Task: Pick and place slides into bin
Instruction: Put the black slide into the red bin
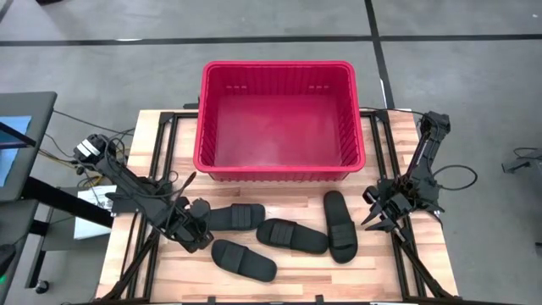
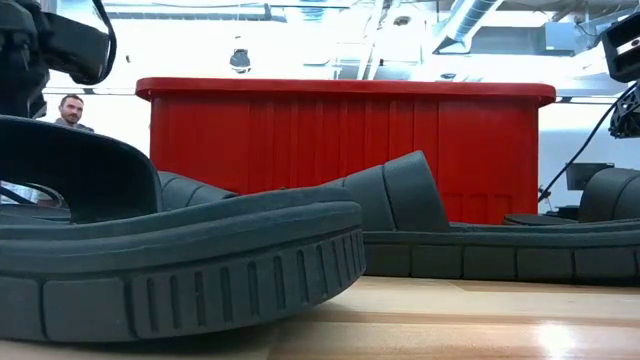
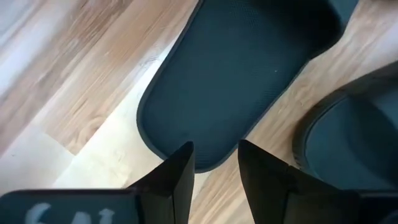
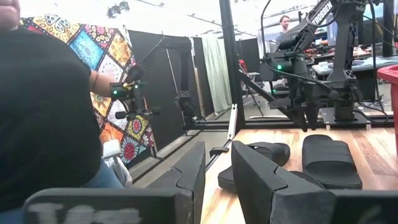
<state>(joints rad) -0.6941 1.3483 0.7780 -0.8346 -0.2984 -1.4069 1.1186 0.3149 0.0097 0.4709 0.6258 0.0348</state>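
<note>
Four slides [image 1: 280, 233] flat on table [image 1: 254, 288], near-side of empty bin [image 1: 277, 119]. Left gripper [image 1: 196, 234] low over leftmost slide's [image 3: 242, 74] heel end, jaws spread, nothing between; heel rim partly hidden behind fingers [image 3: 177, 180]. Right gripper [image 1: 379, 219] beside rightmost slide, jaws narrowly parted, empty.

From my low view, the nearest slide [image 2: 180, 260] is cut off at the left and hides only the lower left of the bin [image 2: 340, 150]; a blurred person [image 4: 43, 106] fills the left part of my right wrist view.
</note>
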